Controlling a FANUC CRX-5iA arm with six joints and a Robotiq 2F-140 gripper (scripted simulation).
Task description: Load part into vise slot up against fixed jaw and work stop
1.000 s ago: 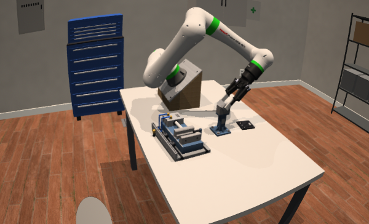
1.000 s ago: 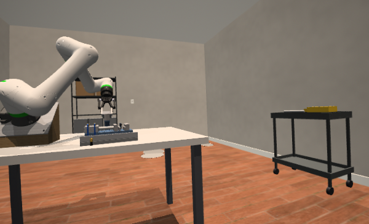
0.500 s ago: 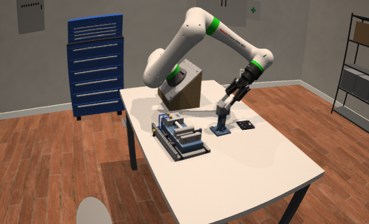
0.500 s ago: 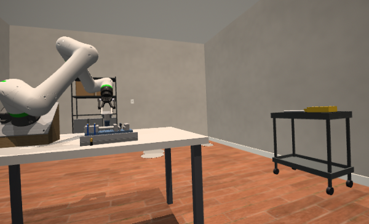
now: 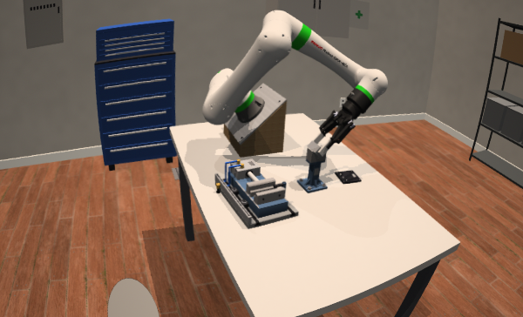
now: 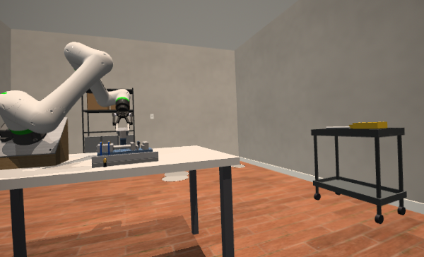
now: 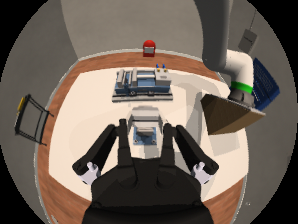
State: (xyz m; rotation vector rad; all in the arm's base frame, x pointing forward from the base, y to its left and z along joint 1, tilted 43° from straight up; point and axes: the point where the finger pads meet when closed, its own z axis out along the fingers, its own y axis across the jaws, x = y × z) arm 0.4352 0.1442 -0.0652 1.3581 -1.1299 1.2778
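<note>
Currently the part, a grey block, is seated in the V-block and is gripped by the pincer, whose fingers are closed on its two sides. In the wrist view the part is seen between the two fingers, with the V-block's blue foot visible beyond it; where the slot is cannot be told. The pincer is angled down and to the left from the wrist, which is marked by a green ring.

The V-block is mounted on a blue post and foot, bolted to the bench. Just beside it, to the right in the top view, the dark infeed plate is seen, with nothing on it. To the left of the V-block, apart from it, the vise is found on its grey base, jaws open, with the air cylinder's rod at the far end. The two low bars and the work stop cannot be made out clearly.

The arm is mounted on a slanted brown pedestal at the back of the bench.

Around the bench: a blue drawer cabinet is placed against the back wall, a black rack with boxes at the right, and a black cart carrying a yellow item is seen in the exterior view. The floor is wood plank.
</note>
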